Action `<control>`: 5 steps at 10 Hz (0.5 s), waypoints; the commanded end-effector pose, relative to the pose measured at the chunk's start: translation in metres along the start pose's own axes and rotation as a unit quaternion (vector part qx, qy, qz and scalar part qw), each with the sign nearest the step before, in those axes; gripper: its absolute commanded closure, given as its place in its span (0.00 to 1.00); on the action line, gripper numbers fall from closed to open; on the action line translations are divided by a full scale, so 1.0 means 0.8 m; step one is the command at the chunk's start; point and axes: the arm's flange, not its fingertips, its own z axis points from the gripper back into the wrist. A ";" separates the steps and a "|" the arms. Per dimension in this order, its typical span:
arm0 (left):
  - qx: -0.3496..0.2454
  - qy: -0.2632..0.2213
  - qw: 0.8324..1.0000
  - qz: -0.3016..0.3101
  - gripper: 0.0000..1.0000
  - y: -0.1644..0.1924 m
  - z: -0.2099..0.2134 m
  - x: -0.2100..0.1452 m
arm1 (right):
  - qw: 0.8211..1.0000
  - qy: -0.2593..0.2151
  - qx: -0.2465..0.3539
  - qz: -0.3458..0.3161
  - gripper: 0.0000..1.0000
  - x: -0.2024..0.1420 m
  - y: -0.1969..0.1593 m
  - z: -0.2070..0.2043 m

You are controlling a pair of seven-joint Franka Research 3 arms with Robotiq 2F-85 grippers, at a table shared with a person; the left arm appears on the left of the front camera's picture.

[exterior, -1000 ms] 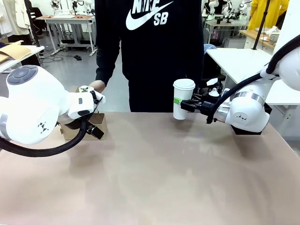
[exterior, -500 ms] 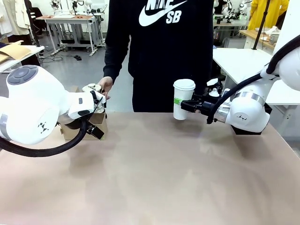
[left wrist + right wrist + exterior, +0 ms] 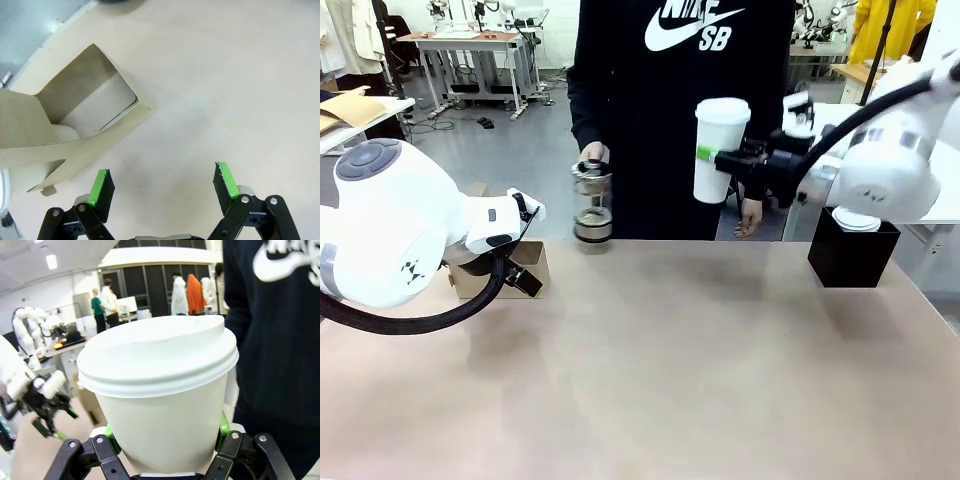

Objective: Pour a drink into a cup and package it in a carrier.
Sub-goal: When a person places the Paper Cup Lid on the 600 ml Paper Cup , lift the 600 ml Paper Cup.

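My right gripper (image 3: 715, 158) is shut on the white lidded cup (image 3: 721, 148) and holds it upright, well above the table at the far right. In the right wrist view the cup (image 3: 160, 385) sits between the green pads (image 3: 223, 426). A person's hand holds a glass press pot (image 3: 592, 205) with the drink at the table's far edge, left of the cup. The brown cardboard carrier (image 3: 75, 120) lies on the table just ahead of my left gripper (image 3: 164, 182), which is open with nothing in it. In the front view the carrier (image 3: 525, 262) is half hidden behind my left arm.
A black box (image 3: 852, 255) with a white object on top stands at the far right of the table. The person (image 3: 680, 110) in a dark top stands behind the far edge. Bare tabletop (image 3: 670, 370) spreads across the middle and front.
My right gripper has lifted the cup higher, uncovering the black box. The person has stepped to the right and carried the press pot from beside the carrier to the far edge's middle.
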 end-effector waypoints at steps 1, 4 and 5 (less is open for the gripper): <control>0.000 0.000 1.000 0.000 0.00 0.001 0.000 0.000 | 0.999 0.013 0.026 -0.014 0.20 0.067 0.063 0.010; 0.000 0.000 1.000 0.000 0.00 0.001 0.000 0.000 | 0.999 0.023 0.047 -0.008 0.20 0.145 0.131 0.024; 0.000 0.000 1.000 0.000 0.00 0.001 0.000 0.000 | 0.999 0.025 0.045 -0.006 0.20 0.155 0.140 0.027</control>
